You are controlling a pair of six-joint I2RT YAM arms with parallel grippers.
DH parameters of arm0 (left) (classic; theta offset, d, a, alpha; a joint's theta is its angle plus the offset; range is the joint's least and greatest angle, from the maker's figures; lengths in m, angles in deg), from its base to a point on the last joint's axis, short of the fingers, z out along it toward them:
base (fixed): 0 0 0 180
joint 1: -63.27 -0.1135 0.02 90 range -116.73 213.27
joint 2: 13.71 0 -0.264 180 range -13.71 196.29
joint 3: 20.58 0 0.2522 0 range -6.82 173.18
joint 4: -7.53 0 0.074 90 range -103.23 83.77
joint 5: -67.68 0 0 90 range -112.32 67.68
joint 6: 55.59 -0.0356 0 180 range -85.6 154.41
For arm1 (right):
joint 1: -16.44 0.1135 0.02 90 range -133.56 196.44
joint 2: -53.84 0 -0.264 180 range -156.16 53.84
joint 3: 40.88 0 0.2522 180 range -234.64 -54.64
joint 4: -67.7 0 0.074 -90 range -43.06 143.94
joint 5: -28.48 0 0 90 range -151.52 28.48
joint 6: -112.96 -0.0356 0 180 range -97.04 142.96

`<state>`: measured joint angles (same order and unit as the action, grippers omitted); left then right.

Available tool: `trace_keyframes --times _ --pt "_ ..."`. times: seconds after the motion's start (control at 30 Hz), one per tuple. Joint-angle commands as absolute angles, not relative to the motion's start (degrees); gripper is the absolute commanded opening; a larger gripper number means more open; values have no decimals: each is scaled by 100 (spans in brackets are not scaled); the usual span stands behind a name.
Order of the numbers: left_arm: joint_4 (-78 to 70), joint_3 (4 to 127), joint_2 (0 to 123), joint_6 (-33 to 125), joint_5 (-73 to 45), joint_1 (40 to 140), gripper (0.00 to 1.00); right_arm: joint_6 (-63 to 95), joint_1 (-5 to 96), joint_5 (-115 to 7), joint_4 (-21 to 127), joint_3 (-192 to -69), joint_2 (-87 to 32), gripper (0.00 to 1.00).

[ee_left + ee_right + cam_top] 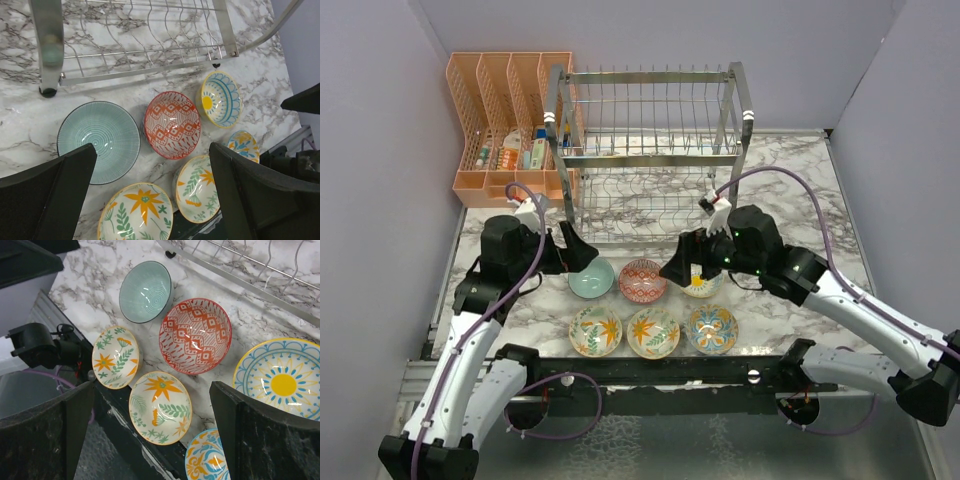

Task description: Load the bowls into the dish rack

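We sit pre-grasp: six bowls [643, 281] on bench [800, 200], none in dish rack [650, 150], left gripper [578, 247] and right gripper [682, 263] both open above them, so next probably means lowering onto a rim.

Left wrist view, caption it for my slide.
Open left end effector over the teal bowl and five patterned bowls, none yet in the dish rack.

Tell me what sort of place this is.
Probably a robot test cell dressed as a kitchen counter: a marble-look table boxed in by plain grey walls, with a dish rack and bowls.
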<state>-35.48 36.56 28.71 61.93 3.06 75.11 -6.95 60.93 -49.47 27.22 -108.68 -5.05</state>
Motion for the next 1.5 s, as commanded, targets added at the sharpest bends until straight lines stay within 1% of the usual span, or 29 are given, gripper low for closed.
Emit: trace_keyframes --times 0.0,0.23,0.3,0.57,0.63,0.7,0.73,0.87,1.03,1.13,1.2,1.3,1.47 --pt "-3610 3657 2493 5974 -260 7530 100 -767 6500 -5969 2386 -10731 -701 100" --pt "-3774 3633 2287 5883 -688 7530 99 -672 6589 -6792 1806 -10612 -967 100" --pt "-3799 3629 2233 5889 -769 7530 99 -569 6594 -6862 1707 -10661 -1074 99" --pt "-3724 3594 2120 5938 -816 7526 99 -494 6775 -7338 1498 -10759 -1714 90" --pt "-3704 3587 2110 5925 -826 7525 99 -453 6784 -7334 1528 -10750 -1872 86" --pt "-3701 3581 2130 5903 -834 7526 99 -385 6793 -7335 1580 -10759 -2031 84" --pt "-3695 3581 2149 5894 -835 7530 99 -358 6802 -7349 1597 -10775 -2105 80" --pt "-3644 3557 2171 5896 -794 7525 99 -208 6812 -7463 1672 -10901 -2407 77" --pt "-3615 3549 2155 5898 -783 7529 99 1 6812 -7562 1765 -11128 -2756 75" --pt "-3618 3546 2138 5905 -786 7530 99 13 6812 -7644 1805 -11230 -2902 72" --pt "-3623 3537 2113 5910 -774 7527 99 22 6812 -7656 1827 -11275 -3024 69" --pt "-3628 3528 2095 5913 -775 7529 99 49 6812 -7590 1911 -11281 -3198 61" --pt "-3655 3541 2087 5915 -773 7526 99 77 6812 -7478 2047 -11286 -3400 60"
